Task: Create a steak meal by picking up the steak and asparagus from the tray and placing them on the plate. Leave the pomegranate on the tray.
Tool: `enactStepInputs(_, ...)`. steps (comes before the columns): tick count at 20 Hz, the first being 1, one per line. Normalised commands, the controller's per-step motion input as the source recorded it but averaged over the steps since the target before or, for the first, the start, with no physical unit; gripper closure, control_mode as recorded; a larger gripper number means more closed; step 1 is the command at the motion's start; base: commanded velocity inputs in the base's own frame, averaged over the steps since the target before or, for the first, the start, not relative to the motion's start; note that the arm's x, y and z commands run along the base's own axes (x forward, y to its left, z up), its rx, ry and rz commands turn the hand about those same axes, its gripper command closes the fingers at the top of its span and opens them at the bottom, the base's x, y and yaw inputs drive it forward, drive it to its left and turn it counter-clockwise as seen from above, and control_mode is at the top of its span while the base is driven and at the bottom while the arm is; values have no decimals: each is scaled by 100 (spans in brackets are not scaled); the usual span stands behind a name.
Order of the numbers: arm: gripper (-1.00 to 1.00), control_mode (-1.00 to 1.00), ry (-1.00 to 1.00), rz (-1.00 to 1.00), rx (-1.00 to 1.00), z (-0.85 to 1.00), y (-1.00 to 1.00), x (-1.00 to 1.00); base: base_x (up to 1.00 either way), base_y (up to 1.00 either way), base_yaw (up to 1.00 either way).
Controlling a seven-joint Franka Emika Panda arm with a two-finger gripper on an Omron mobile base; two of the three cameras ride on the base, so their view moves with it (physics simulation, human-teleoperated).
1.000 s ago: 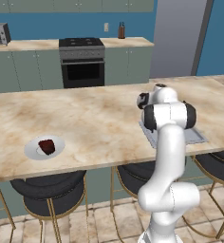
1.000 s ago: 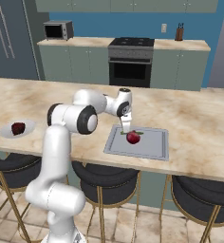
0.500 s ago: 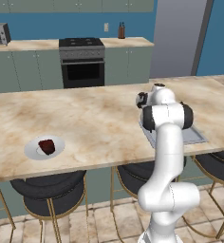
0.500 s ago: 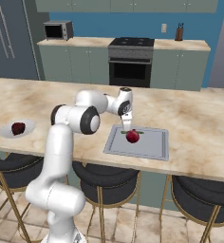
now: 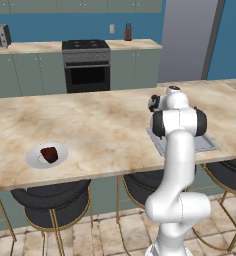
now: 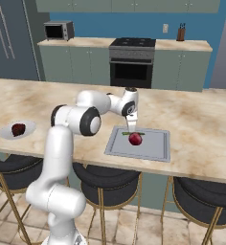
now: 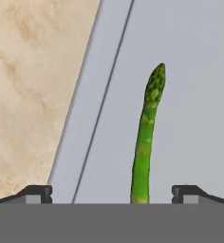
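The claw (image 6: pixel 131 125) has shifted a touch to the right over the tray (image 6: pixel 155 150) in the last second, jaws spread wide and empty. Right beneath it, between the fingertips (image 7: pixel 38 192), lies the asparagus (image 7: pixel 147 137), flat on the tray near its rim, so I'd judge the pinch is next. Just in front of it sits the pomegranate (image 6: pixel 135 139), which stays put. Far off along the table (image 5: pixel 105 125), the steak (image 5: pixel 49 154) already rests on the plate (image 5: pixel 34 159): half the meal looks done.

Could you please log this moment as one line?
steak: on plate | asparagus: on tray | pincer: open over asparagus
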Motion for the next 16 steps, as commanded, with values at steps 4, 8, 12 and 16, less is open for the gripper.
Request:
enactStepInputs(4,-100,-100,-19,0,0,-48,0,-63,0,0,0)
enactStepInputs(8,-100,-100,-11,-2,0,-3,6,-23,0,0,0)
enactStepInputs(12,-100,-100,2,-4,0,19,10,-10,0,0,0)
enactStepInputs(16,-100,-100,13,-3,0,8,4,0,0,0,0)
